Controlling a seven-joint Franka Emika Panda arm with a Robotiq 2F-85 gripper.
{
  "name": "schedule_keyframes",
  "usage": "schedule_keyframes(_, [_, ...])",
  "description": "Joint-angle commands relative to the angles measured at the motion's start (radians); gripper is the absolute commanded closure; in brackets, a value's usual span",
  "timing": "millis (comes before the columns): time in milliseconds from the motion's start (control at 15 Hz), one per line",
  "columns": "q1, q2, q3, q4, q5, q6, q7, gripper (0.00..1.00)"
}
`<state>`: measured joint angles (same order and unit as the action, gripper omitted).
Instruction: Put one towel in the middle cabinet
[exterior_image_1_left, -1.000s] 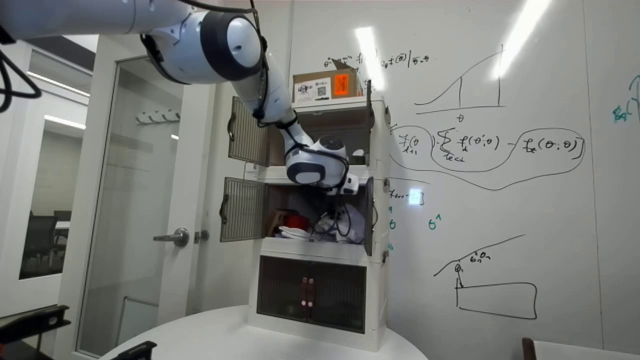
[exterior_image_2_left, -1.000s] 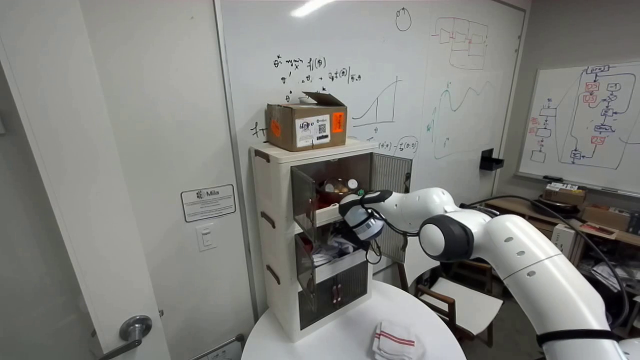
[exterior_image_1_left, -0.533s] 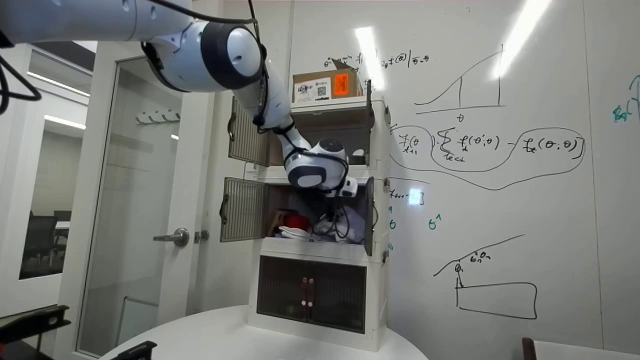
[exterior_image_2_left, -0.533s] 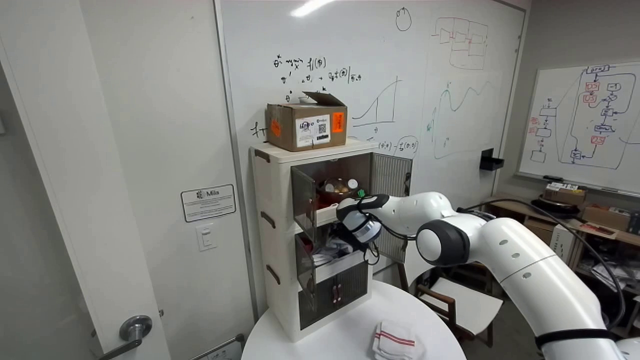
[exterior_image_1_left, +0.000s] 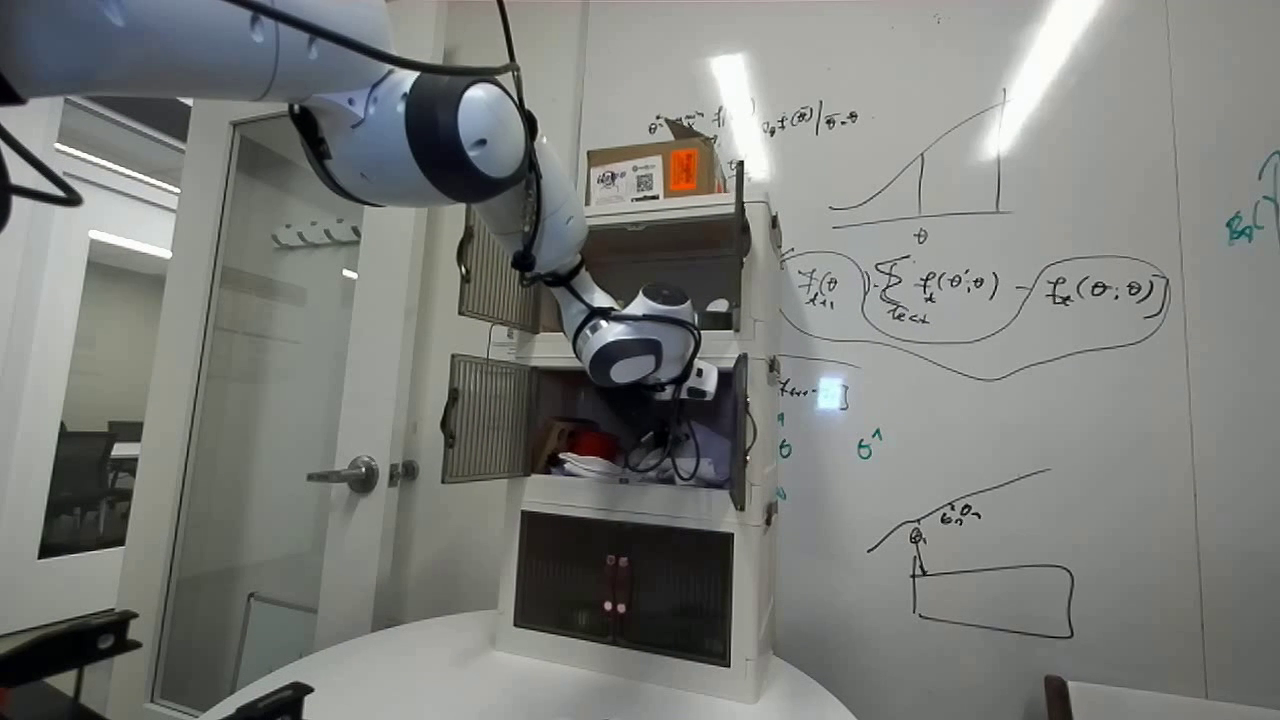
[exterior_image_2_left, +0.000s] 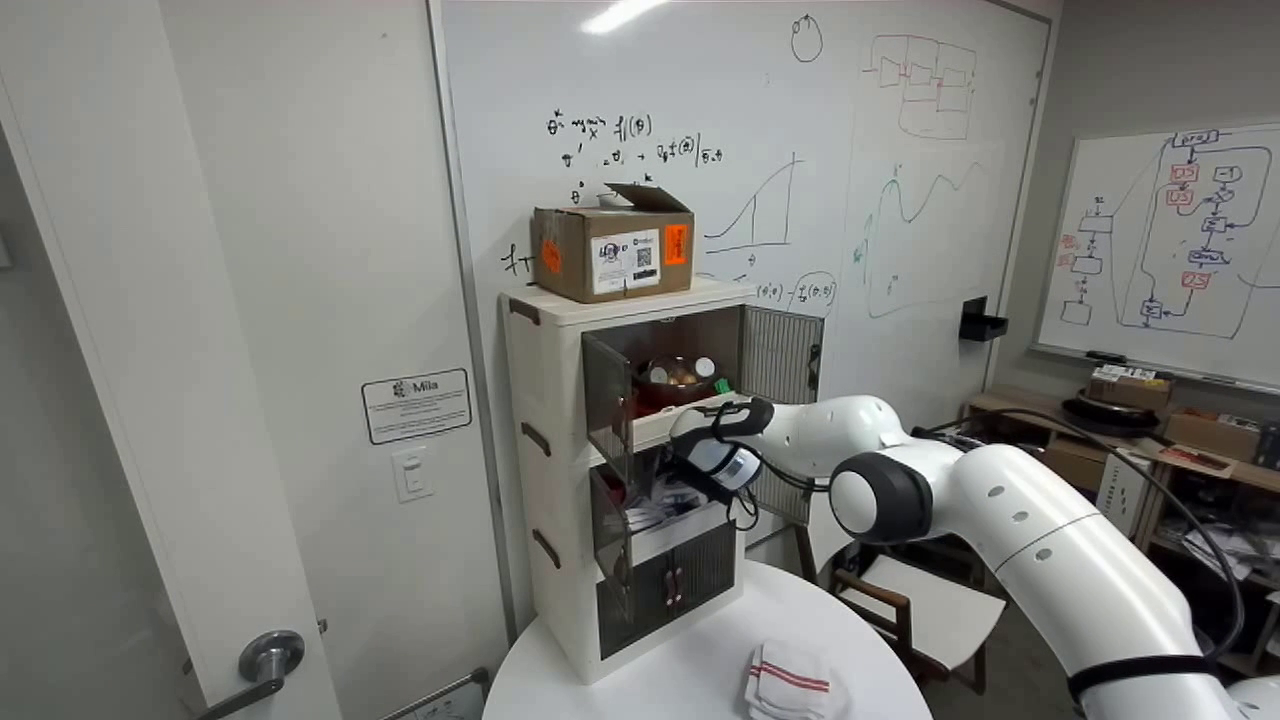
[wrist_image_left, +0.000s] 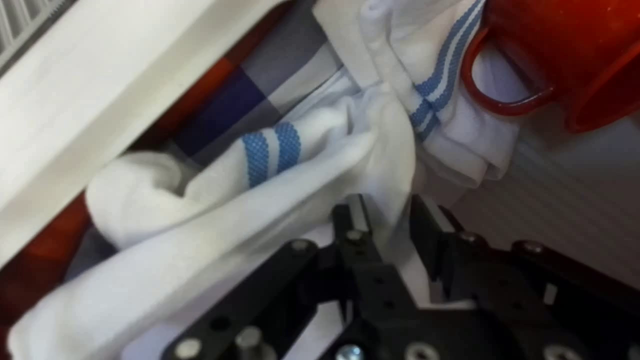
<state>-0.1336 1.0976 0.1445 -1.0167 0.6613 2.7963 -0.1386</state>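
towel (wrist_image_left: 250, 215) at the opening gripper (wrist_image_left: 387, 215), partly covered, inside middle cabinet (exterior_image_1_left: 620, 493), red mug (wrist_image_left: 575, 45) cut off

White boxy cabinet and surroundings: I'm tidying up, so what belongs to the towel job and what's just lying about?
Job: black two-fingered tool; white blue-striped cloth towel at the tool; open middle cabinet.

Lying about: glossy red handled cup; brown cardboard box; folded white red-striped cloth, apparently spare.
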Motion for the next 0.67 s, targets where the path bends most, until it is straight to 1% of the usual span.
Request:
schedule_keyframes(0, [-0.014,0.035,0.022,0.073,-0.075,-0.016,0.059,0.38])
schedule_keyframes(200, [-0.042,0.013,0.069,0.041,-0.076,0.011,0.030,0.14])
schedule_keyframes(333, [-0.064,-0.012,0.102,-0.001,-0.063,0.031,0.013,0.02])
schedule_keyframes(400, [-0.074,-0.022,0.113,-0.019,-0.060,0.037,0.012,0.00])
schedule_keyframes(600, [-0.120,-0.049,0.159,-0.073,-0.042,0.037,-0.008,0.00])
